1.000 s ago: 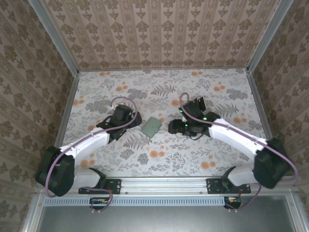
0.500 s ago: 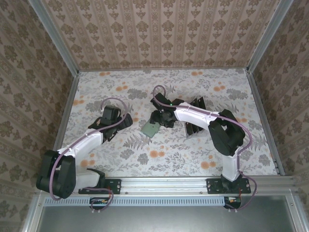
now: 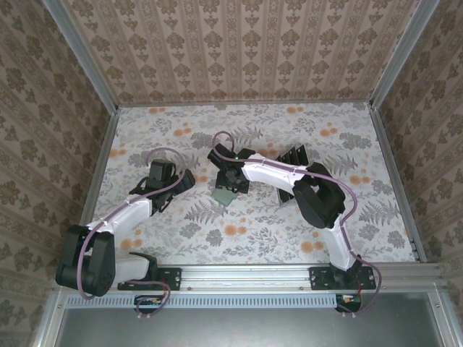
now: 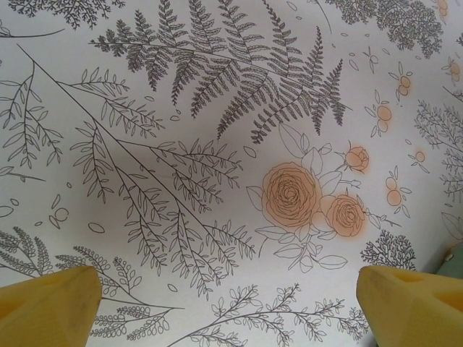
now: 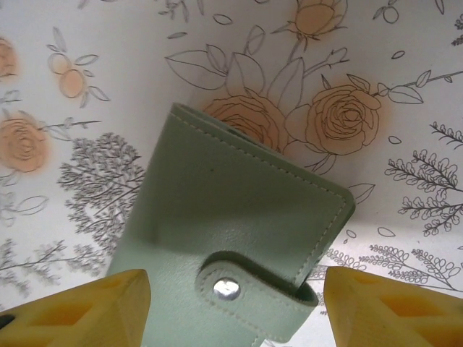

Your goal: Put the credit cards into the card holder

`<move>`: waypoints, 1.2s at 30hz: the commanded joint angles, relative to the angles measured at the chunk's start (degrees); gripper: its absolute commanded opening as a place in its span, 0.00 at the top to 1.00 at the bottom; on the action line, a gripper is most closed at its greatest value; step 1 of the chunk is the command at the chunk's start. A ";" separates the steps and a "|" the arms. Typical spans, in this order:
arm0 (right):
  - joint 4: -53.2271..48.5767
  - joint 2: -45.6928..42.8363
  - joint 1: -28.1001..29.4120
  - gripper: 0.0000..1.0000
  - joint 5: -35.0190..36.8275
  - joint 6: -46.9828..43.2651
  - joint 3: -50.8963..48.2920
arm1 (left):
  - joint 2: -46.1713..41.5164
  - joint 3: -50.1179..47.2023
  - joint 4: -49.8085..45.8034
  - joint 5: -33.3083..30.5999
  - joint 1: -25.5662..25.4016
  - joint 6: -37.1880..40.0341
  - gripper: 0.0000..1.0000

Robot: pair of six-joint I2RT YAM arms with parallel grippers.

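Left gripper [image 3: 182, 181] [image 4: 231, 311] hangs low over the floral tablecloth [image 3: 347, 217], left of centre. Its jaws are spread wide, with nothing between the yellow fingertips [image 4: 51, 303].

The card holder [image 3: 223, 195] [image 5: 231, 231] lies flat on the cloth near table centre, just right of the left gripper. It is sage green and stitched, with its flap shut by a silver snap [image 5: 226, 289].

Right gripper [image 3: 228, 181] [image 5: 235, 311] is right above it. The jaws are apart and straddle the snap end, one yellow finger [image 5: 79, 307] close at each long edge. Cannot tell if the pads press it.

Further right, beside the right forearm, the black credit cards [image 3: 294, 155] stand on edge in a row, well apart from the holder. Too small to count.
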 commanded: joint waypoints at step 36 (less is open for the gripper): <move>4.90 -4.40 1.18 1.00 -6.94 -27.94 -4.89 | 0.20 -1.15 2.33 6.57 1.41 -0.73 0.00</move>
